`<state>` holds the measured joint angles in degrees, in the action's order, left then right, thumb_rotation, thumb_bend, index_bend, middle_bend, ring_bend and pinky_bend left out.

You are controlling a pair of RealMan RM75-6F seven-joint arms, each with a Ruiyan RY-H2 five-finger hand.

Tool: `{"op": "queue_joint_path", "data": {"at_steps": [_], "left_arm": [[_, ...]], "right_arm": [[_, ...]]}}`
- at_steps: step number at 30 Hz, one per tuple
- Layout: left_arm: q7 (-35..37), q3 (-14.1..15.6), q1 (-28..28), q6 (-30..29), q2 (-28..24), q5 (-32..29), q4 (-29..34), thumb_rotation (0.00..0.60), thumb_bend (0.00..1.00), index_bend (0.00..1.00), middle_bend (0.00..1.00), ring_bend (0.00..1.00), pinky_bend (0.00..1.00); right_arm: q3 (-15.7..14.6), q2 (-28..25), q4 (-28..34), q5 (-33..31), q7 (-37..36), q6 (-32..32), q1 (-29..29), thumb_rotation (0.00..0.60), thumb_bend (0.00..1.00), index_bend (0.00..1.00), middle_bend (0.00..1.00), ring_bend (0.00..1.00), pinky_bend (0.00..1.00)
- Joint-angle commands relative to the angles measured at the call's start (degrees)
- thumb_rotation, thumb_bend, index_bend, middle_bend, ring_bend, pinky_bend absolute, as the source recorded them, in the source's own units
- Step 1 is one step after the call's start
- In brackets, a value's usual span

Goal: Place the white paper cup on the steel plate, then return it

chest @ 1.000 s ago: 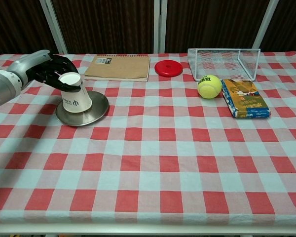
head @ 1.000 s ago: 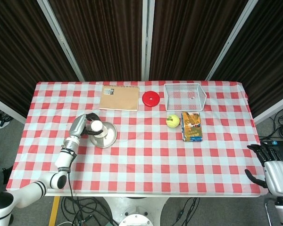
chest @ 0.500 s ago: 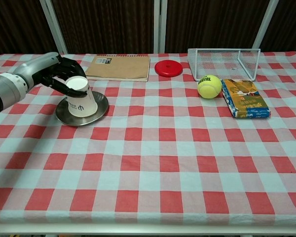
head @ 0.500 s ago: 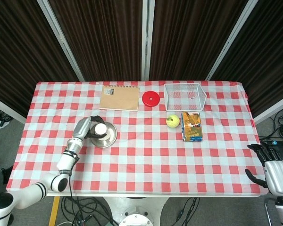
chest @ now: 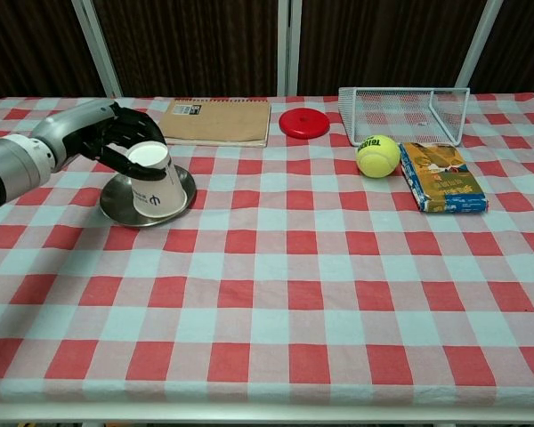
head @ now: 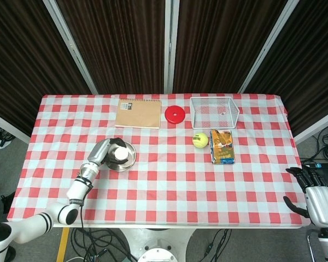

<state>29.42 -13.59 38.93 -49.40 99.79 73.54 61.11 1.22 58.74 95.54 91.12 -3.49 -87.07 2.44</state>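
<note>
The white paper cup [chest: 157, 182] [head: 120, 155] stands upside down and tilted on the steel plate [chest: 121, 201] [head: 129, 161] at the left of the table. My left hand [chest: 117, 136] [head: 105, 151] holds the cup from the left, fingers wrapped around its upper part. The right hand [head: 315, 197] hangs off the table's near right corner in the head view, fingers apart and empty; the chest view does not show it.
A brown notebook [chest: 215, 121], a red disc [chest: 304, 123] and a white wire basket [chest: 404, 111] line the far side. A tennis ball [chest: 377, 156] and a small colourful box [chest: 440, 176] lie right of centre. The checked cloth [chest: 285, 294] covers the table.
The left hand has slid the cup rightward across the plate, from its left side to its right side. The right hand has not moved.
</note>
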Motion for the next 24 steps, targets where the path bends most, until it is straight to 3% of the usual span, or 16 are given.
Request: {"op": "queue_joint_path", "data": {"at_steps": [1,7,17,24], "left_arm": [[-1.75,-0.74,0.7,0.72,0.86,-1.77,-2.73,0.6,0.22,0.5,0.44,0.33,0.24],[-4.43,-3.04,0.49,-0.18,2.35,-5.62,-7.02,0.6,0.22,0.5,0.44,0.33,0.24],[-3.12,0.13,-0.27,-2.23,0.56,-0.28,0.57,0.6,0.22,0.5,0.44,0.33,0.24],[-0.54,-4.22,-0.95,-5.11,-0.18,-3.37,-1.15,0.6,0.22,0.5,0.44,0.33,0.24]], "right_arm": [[0.09,-0.07,0.12,-0.04,0.08,0.04,0.08,0.6,0.16,0.21,0.2,0.09,0.18],[0.01,-0.02,0.11,0.04,0.17,0.23,0.17,0.6,0.16,0.21,0.2,0.09,0.18],[-0.14,0.05,-0.02,0.18,0.08,0.14,0.09,0.6,0.16,0.21,0.2,0.09,0.18],[-0.02,-0.07,0.07,0.11,-0.02,-0.49,-0.21,0.6,0.16,0.21,0.2,0.09,0.18]]}}
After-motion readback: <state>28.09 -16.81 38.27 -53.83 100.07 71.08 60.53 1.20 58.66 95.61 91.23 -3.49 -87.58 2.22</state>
